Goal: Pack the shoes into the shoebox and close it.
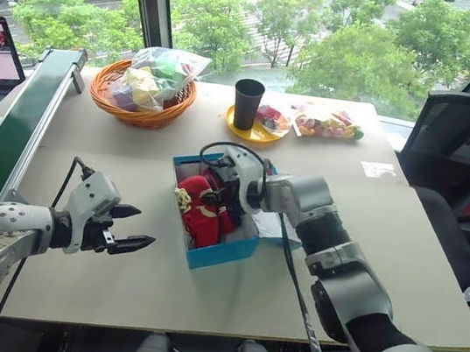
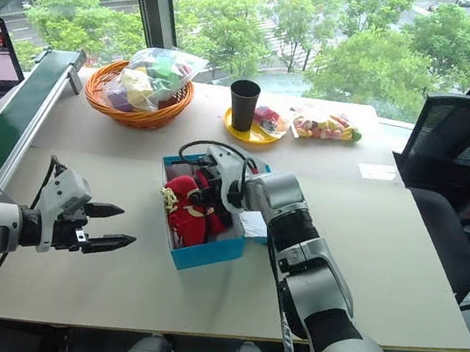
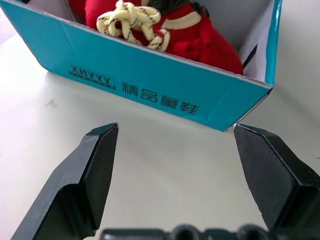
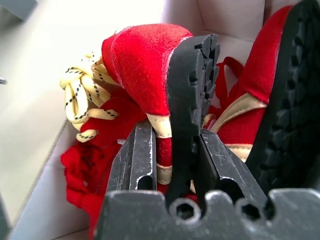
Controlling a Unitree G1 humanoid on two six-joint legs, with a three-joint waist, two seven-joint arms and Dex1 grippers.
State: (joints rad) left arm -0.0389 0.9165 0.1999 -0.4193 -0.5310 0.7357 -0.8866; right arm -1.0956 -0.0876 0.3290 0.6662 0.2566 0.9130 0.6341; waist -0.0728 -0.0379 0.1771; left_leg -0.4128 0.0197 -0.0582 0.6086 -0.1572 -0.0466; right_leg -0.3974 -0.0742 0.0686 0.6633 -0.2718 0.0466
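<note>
The shoebox point(image 1: 222, 252), a rectangular turquoise-blue cardboard carton, white inside, sits open at centre frame on the pale bench point(image 1: 114, 273), with bare surface before it and on both sides. Inside lie the small bright red shoes point(image 1: 202, 215) with cream-yellow laces. The right pincer point(image 4: 172, 165) reaches into the box, clamped on one shoe's dark sole and heel. The left pincer point(image 1: 132, 227), spread wide and empty, hovers at lower left, facing the box wall.

At upper left stands an orange wicker basket point(image 1: 138, 113) holding plastic-wrapped toys.

L gripper point(image 1: 133, 226) is held angled down w/ fingers spread wide, tips aimed toward 3 o'clock, nothing gripped. R arm is stretched toward 10 o'clock, wrist angled down; R gripper point(image 4: 172, 150) is clamped on a shoe's point(image 4: 150, 85) heel.
</note>
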